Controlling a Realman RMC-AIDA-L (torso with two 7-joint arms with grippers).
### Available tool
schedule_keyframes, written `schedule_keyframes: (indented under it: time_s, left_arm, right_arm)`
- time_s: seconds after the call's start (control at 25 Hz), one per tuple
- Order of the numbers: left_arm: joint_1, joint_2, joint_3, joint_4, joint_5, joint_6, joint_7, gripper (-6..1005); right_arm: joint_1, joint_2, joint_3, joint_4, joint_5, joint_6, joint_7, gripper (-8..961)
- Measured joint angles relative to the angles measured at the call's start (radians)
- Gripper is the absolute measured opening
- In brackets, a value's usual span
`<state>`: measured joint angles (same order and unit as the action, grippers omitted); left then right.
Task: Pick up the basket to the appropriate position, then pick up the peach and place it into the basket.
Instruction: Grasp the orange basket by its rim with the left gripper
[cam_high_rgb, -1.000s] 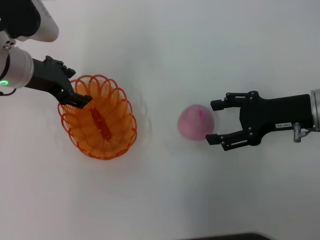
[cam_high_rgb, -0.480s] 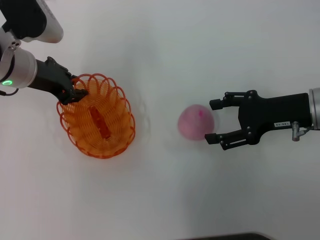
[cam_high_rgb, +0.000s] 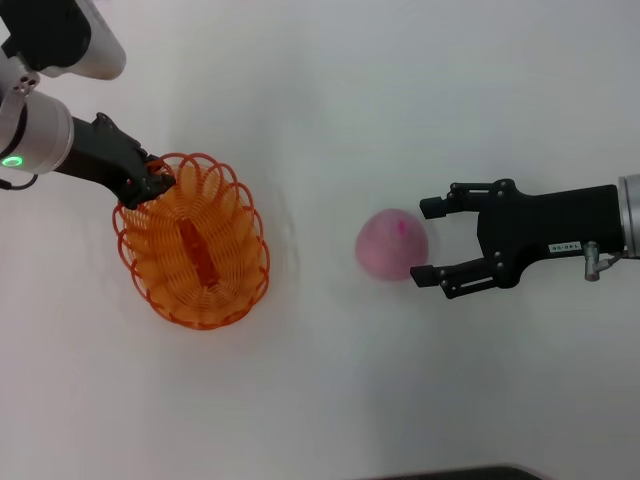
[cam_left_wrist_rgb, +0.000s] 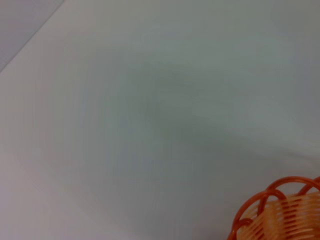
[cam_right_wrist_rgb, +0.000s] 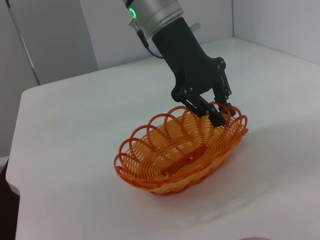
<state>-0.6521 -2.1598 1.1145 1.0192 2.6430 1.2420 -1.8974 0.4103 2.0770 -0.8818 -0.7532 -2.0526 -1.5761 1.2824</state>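
From the head view, reading left to right, the left gripper (cam_high_rgb: 152, 184) sat at the ten o'clock end of the basket (cam_high_rgb: 195, 242), its fingers closed narrowly over the looped rim; the right wrist view showed those fingers (cam_right_wrist_rgb: 218, 114) pinching a scallop there, with that end seeming to ride a little higher than the far end. The step in hand looked like positioning the basket, and doing it well would have meant holding the pinch firm on the thin loop, carrying the basket low and level so it did not swing or slip out, and setting it flat somewhere the other arm could reach before letting go. At about three o'clock from the basket, well apart from it, the peach (cam_high_rgb: 392, 245) lay on the table (cam_high_rgb: 330, 400), not yet grasped. Just beside it, again at its three o'clock, the right gripper (cam_high_rgb: 429, 243) waited with its jaws spread wide, the tips near the fruit's flank but not clearly touching. The table was a plain white, matte surface with nothing else showing on it. In the right wrist view, pale grey wall panels (cam_right_wrist_rgb: 55, 35) stood behind the table's far edge.
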Motion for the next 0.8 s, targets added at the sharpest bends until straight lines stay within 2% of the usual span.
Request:
schedule_keyframes:
  time_s: [0.36, 0.6, 0.8]
  left_arm:
    - [-0.015, 0.009, -0.010, 0.074, 0.007, 0.096, -0.156, 183]
    - [-0.081, 0.022, -0.010, 0.089, 0.121, 0.227, -0.325, 134]
    - [-0.111, 0.027, -0.037, 0.091, 0.128, 0.303, -0.367, 87]
  right_arm:
    - [0.005, -0.002, 0.001, 0.000, 0.000, 0.001, 0.000, 925]
    - [0.008, -0.003, 0.001, 0.000, 0.000, 0.001, 0.000, 925]
    - [0.012, -0.003, 0.001, 0.000, 0.000, 0.001, 0.000, 924]
